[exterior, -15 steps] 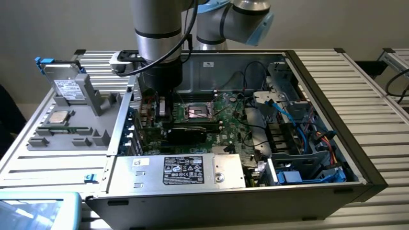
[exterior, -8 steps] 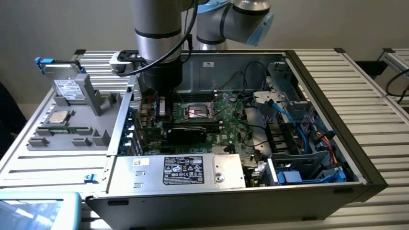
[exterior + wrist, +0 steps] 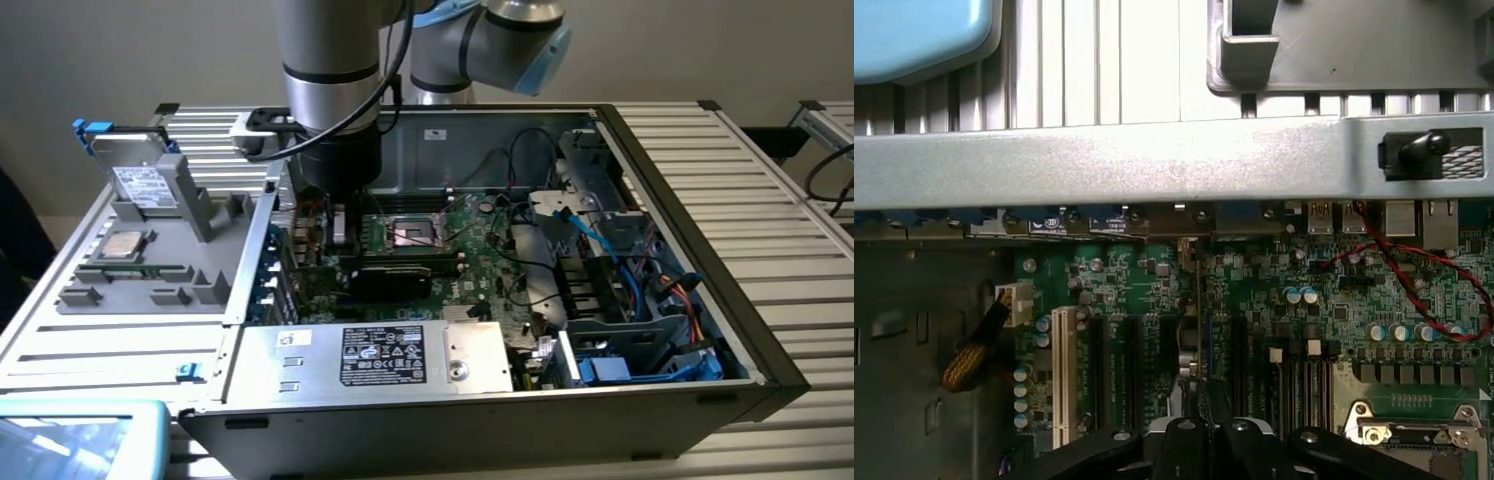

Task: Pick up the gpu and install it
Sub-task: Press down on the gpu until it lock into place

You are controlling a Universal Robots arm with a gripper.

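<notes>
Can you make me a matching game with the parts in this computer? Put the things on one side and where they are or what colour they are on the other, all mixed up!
Things:
1. gpu
2. twisted wire
3. power supply
4. hard drive

Clues:
A. red and black
B. standing on the grey tray, outside the case
C. edge-on under the claw, at the slots
D. silver box with a black label

Pairs: 1-C, 2-A, 3-D, 4-B
</notes>
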